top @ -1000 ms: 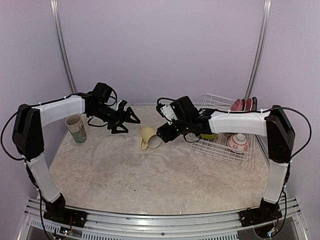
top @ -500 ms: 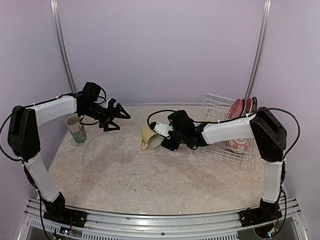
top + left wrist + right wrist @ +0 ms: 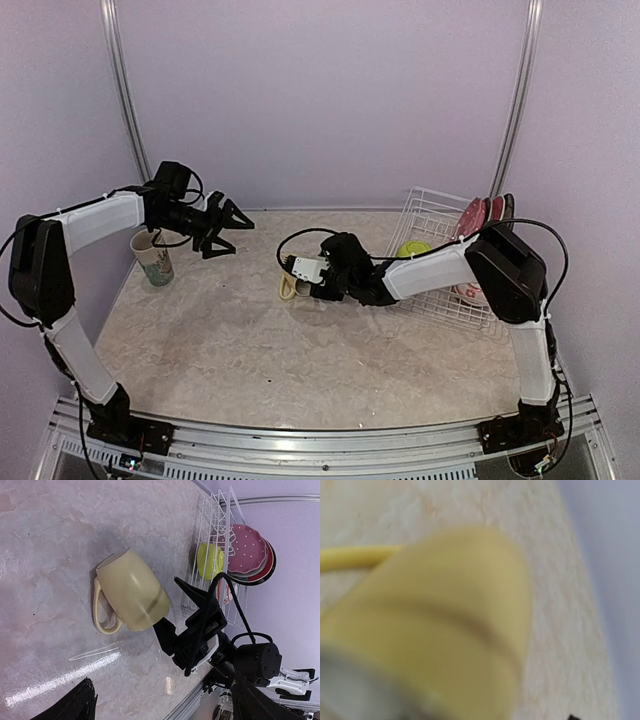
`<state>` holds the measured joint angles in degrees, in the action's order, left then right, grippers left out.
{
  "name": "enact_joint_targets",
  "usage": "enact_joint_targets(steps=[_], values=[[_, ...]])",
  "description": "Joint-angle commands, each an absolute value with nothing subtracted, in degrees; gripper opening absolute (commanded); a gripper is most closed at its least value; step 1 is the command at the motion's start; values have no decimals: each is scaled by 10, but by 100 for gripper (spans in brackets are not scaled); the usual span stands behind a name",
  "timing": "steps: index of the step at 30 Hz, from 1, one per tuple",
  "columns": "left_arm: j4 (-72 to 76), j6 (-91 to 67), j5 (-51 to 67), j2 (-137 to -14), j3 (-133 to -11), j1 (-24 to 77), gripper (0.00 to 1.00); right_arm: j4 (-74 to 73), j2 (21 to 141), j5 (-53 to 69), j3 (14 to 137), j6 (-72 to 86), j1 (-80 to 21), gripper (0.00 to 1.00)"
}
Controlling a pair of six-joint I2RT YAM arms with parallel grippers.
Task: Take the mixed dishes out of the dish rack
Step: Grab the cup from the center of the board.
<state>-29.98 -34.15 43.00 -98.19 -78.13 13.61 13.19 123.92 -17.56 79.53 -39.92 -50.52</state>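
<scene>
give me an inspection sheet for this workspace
surface: beige marbled tabletop
job's things: yellow handled cup on its side on the tabletop; cream mug with teal-green pattern upright by the left arm; white wire dish rack holds lime-green bowl and pink dotted plate
clutter: nothing seen
grippers: left gripper raised, jaws open, empty; right gripper low, jaws open at the cup's mouth
cables: black cable looped by the right wrist
surroundings: lilac walls, metal rail at near edge
</scene>
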Motion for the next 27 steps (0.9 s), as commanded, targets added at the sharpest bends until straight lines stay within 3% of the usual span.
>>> enact_joint_targets(steps=[1, 15, 23, 27], values=[[-285, -348, 453, -974, -774, 129, 89, 155, 1273, -155, 835, -409, -510, 70], [-274, -361, 470, -978, -769, 106, 89, 173, 1318, -162, 873, -426, -511, 40], [-271, -363, 471, -970, -767, 98, 89, 146, 1308, -171, 885, -344, -515, 4], [-271, -362, 471, -964, -765, 94, 89, 121, 1282, -179, 881, -267, -515, 0]])
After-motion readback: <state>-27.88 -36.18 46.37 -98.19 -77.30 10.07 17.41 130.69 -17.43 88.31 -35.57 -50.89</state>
